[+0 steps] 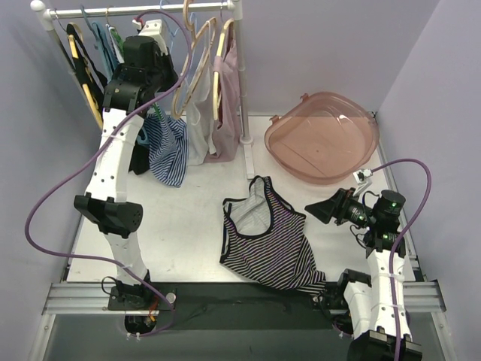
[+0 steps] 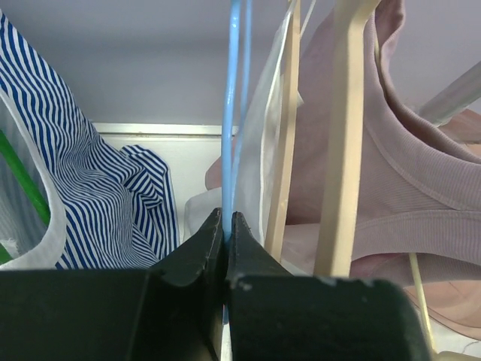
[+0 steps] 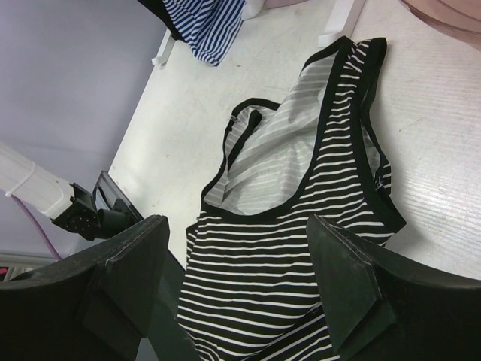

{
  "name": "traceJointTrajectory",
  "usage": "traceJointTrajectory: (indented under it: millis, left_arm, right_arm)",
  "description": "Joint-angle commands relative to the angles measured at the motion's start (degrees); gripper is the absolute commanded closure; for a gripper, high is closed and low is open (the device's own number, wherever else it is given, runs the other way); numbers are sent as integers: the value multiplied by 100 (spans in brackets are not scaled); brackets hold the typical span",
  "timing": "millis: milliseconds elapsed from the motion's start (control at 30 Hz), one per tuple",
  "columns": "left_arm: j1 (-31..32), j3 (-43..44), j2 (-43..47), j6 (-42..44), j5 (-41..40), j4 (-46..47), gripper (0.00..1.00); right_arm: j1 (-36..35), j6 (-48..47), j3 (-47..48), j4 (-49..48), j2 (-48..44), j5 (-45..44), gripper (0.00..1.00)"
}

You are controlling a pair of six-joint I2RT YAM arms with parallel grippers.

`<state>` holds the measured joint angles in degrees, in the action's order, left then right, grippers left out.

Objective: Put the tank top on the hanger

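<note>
The tank top (image 1: pixel 267 241) lies flat on the white table, black-and-white striped, neck towards the rack, its hem at the table's near edge. It also fills the right wrist view (image 3: pixel 301 226), light grey inside showing at the neck. My right gripper (image 1: pixel 319 213) is open and empty, hovering just right of the top and facing it; in its own view (image 3: pixel 237 226) the jaws stand wide apart. My left gripper (image 2: pixel 225 222) is raised at the clothes rack and shut on the thin pale-blue rod of the hanger (image 2: pixel 233 113), which rises straight up from between the jaws.
The clothes rack (image 1: pixel 244 75) stands at the back left with tan wooden hangers (image 1: pixel 199 60), a pink garment (image 1: pixel 229 90) and a blue-and-white striped garment (image 1: pixel 169 147). A pink translucent basin (image 1: pixel 323 139) sits at the back right. Purple walls close in both sides.
</note>
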<state>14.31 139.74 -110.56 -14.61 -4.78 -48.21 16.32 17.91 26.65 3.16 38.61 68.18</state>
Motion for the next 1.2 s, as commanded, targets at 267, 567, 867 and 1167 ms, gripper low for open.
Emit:
traceJointTrajectory:
  millis: [267, 567, 867, 1167]
  left_arm:
    - [2, 282, 606, -16, -128, 356, 100]
    - [2, -834, 1607, -50, -243, 699, 100]
    - [2, -1782, 2468, -33, -103, 541, 100]
    - [2, -3250, 4014, -156, 82, 654, 100]
  right_arm:
    - [117, 19, -20, -272, -55, 248, 25]
    - [196, 2, -11, -272, -47, 257, 25]
    - [310, -42, 33, -202, -108, 292, 25]
    - [443, -813, 507, 639, 234, 318, 25]
